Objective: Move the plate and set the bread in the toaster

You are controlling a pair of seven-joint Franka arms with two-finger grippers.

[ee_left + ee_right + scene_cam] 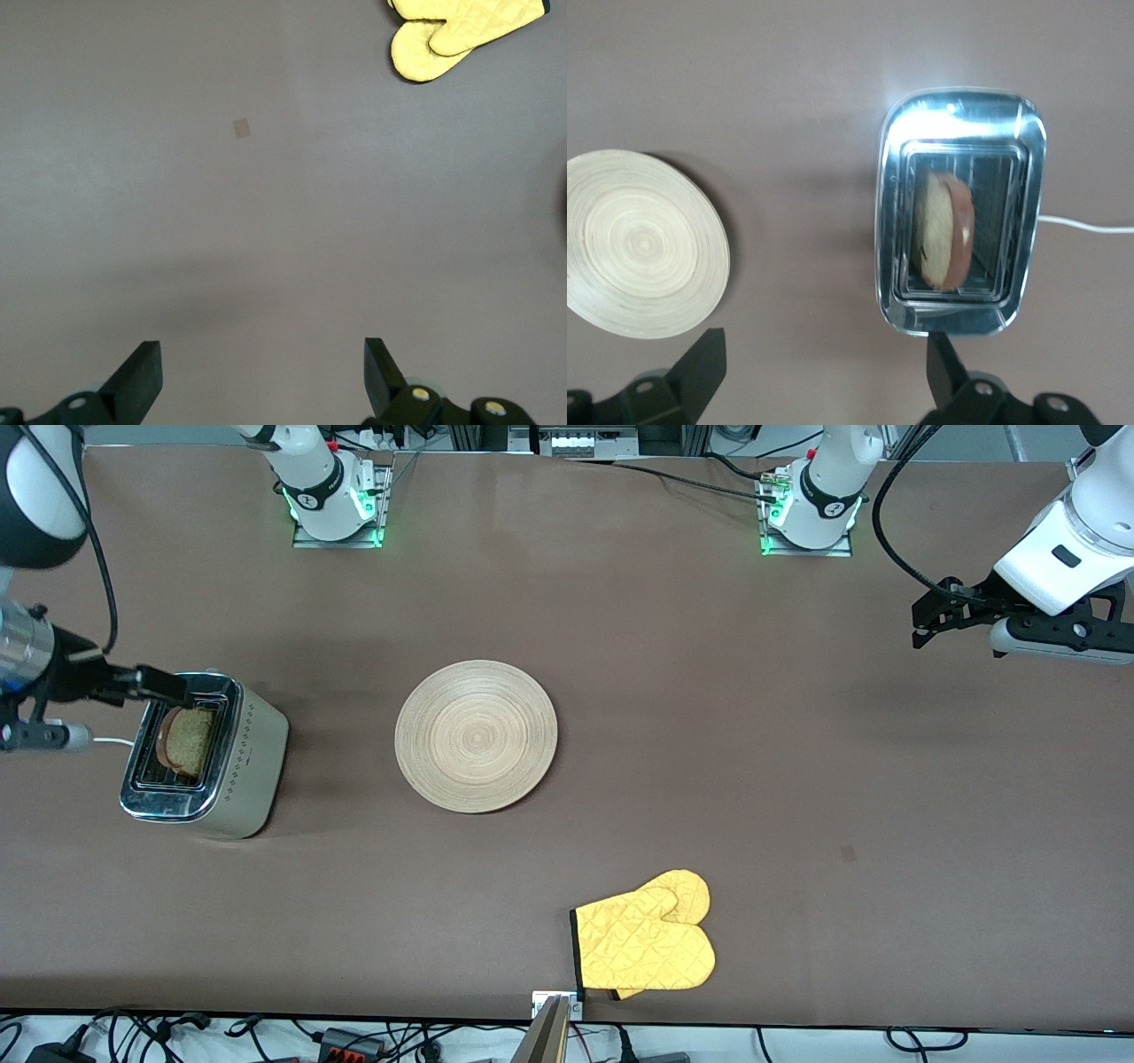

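Note:
The toaster [252, 766] stands at the right arm's end of the table. The bread [188, 742] stands upright in one of its slots, its top above the chrome. The round wooden plate [476, 735] lies flat near the table's middle, beside the toaster. My right gripper [159, 685] is open and empty, over the toaster's edge that is farther from the front camera. Its wrist view shows the toaster [961, 115], the bread [943, 230] and the plate [638, 243] below the open gripper [824, 363]. My left gripper [921, 627] is open and empty, up over bare table at the left arm's end; it also shows in the left wrist view [263, 372].
A yellow oven mitt [647, 939] lies near the table's front edge, nearer to the front camera than the plate; it also shows in the left wrist view [452, 27]. The toaster's white cord [111, 740] runs off toward the right arm's end.

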